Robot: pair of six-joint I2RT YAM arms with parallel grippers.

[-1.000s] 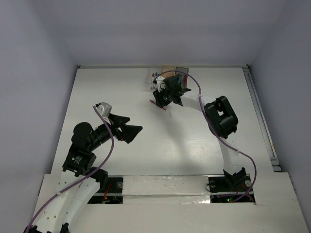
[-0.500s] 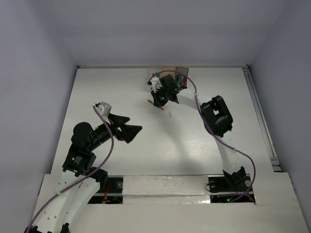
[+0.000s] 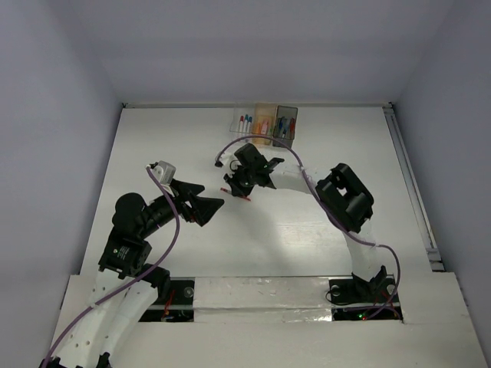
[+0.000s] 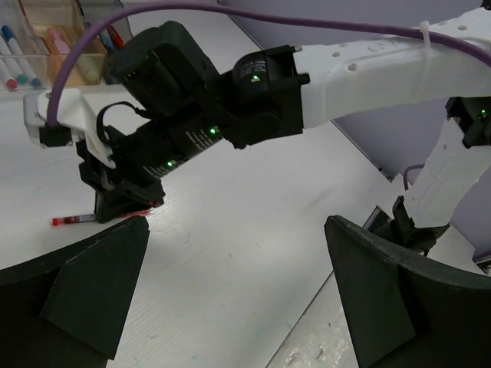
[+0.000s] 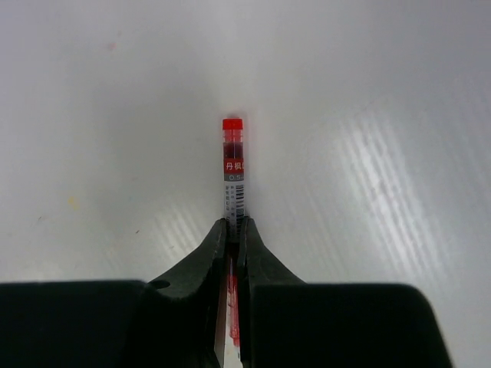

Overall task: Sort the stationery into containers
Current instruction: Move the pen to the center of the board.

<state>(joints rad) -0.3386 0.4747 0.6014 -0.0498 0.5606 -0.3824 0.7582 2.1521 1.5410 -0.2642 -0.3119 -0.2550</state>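
Note:
My right gripper [image 3: 237,186] is shut on a thin red pen [image 5: 232,165] with a red cap and a barcode label. The pen sticks out past the fingertips, low over the white table, left of centre. The pen also shows in the left wrist view [image 4: 73,221], just under the right gripper [image 4: 123,205]. My left gripper [image 3: 212,205] is open and empty, close to the right gripper's near left. Three bins stand in a row at the far edge: clear [image 3: 243,125], orange [image 3: 265,124] and dark grey [image 3: 285,124]. All three hold pens or markers.
The right arm's forearm [image 3: 303,180] and purple cable [image 3: 261,140] arch over the table centre. A metal rail [image 3: 410,184] runs along the table's right edge. The bins also show at the top left of the left wrist view [image 4: 65,42].
The right gripper has moved from beside the bins toward the near left, carrying the red pen with it. The left arm has not moved.

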